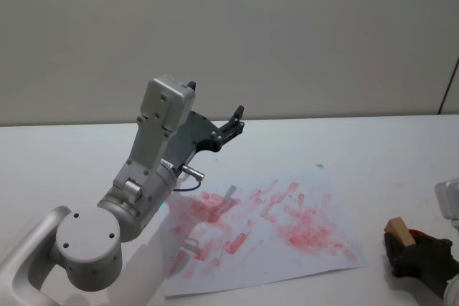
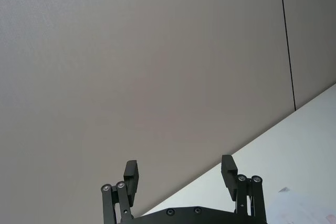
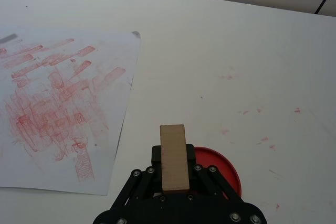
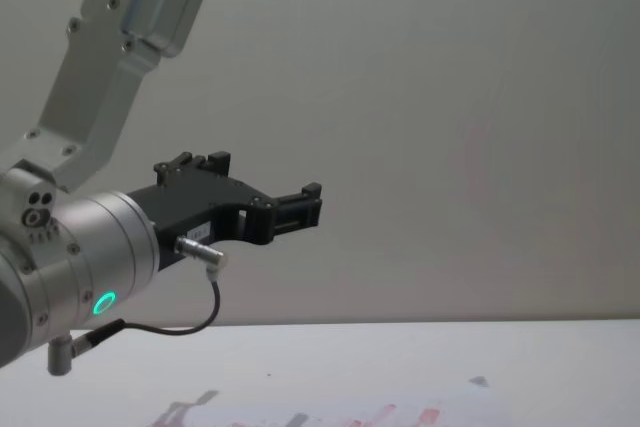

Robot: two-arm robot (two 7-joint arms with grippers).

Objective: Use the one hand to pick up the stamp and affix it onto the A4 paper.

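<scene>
One stamp [image 3: 174, 156] is clamped in the right gripper [image 1: 418, 252] at the head view's lower right, near the paper [image 1: 287, 227]; the left gripper [image 1: 233, 121], mid-frame, gapes wide.

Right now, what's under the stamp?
A red round pad on the table shows beneath the stamp. The right gripper, shut on it, hides the pad's near part and any contact. Left gripper hangs raised, open.

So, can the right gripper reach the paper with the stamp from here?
Probably yes. The right gripper holds the stamp over the red ink pad, beside the A4 paper, with bare table between. The left gripper hangs raised, well off the table.
</scene>
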